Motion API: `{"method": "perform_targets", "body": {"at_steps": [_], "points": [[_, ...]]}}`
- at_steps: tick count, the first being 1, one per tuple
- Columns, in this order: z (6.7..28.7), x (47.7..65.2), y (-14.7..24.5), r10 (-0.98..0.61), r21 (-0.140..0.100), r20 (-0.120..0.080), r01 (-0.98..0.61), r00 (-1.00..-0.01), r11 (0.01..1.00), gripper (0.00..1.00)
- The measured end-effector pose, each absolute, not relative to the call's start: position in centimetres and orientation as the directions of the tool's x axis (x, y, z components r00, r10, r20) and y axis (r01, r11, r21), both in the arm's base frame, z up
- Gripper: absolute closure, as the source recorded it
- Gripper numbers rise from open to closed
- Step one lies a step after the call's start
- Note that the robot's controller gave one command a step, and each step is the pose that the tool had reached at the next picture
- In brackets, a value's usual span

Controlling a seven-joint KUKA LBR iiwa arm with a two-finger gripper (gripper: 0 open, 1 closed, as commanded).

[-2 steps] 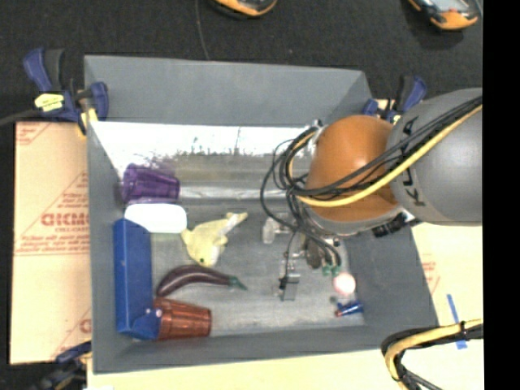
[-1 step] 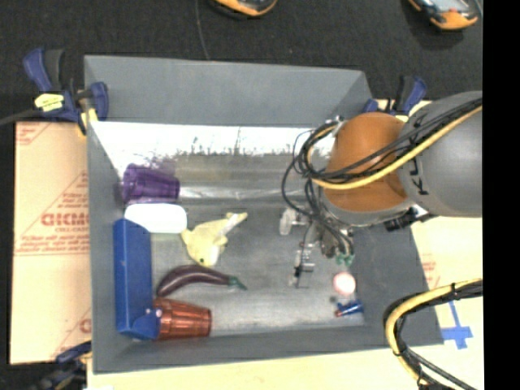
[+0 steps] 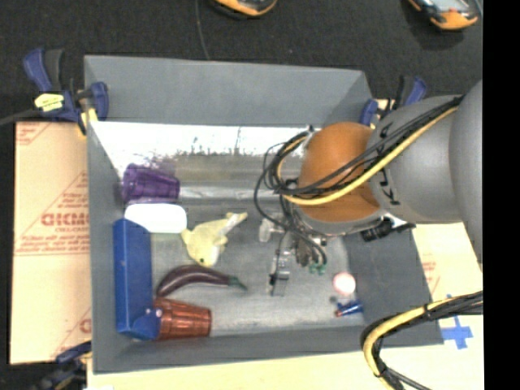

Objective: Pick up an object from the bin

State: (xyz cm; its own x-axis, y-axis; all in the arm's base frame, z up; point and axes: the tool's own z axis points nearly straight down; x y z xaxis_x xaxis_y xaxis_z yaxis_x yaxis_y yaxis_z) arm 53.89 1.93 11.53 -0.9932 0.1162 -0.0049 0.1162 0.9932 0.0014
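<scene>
Tool [image 3: 282, 273]: low over bare floor of the bin [image 3: 244, 309], centre-right; I cannot tell its state.
Nearest left: purple aubergine [image 3: 197, 279], lying apart from my tool.
Nearest right: pink ball [image 3: 344, 283].

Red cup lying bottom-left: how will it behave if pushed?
The red cup lies on its side, so it probably rolls, curving since it tapers. Being a cup, it is likely light. The blue block beside it may stop it.

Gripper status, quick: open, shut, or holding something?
Gripper: cannot be told whether open or closed. It is over the bin floor, between the purple eggplant and the small pink ball.
</scene>
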Motion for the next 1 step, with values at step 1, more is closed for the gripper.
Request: {"method": "perform_targets", "body": {"at_steps": [1], "points": [[8.10, 57.17, 4.03, 0.016, 0.002, -0.009, 0.016, -1.000, 1.000, 0.00]]}}
